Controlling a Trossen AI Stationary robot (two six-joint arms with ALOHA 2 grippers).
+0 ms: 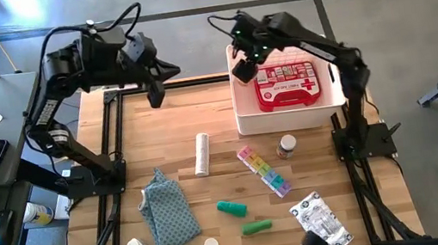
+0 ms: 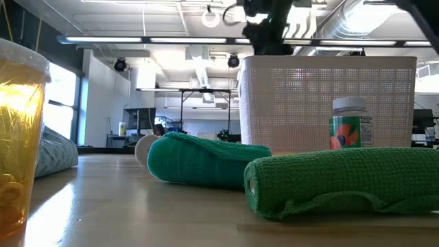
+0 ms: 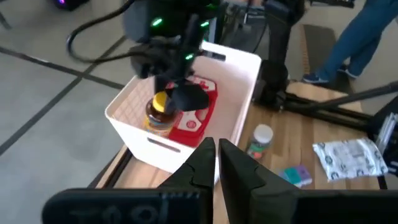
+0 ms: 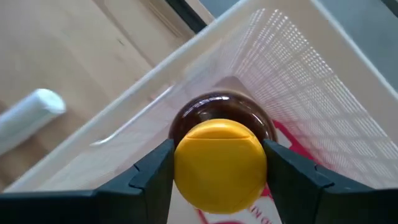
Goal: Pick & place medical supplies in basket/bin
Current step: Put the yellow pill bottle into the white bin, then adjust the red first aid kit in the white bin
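Gripping amber bottle [image 4: 219, 163] by yellow cap, right fingers [image 4: 152, 171] inside white bin [image 1: 247, 122], left fingers [image 3: 200, 163] closed

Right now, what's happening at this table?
The right gripper holds an amber pill bottle by its yellow cap over the white bin, where the red first-aid case already lies. The left gripper is shut and empty, held above the table's far edge. Green tubes, the pill organizer and other supplies remain on the table.
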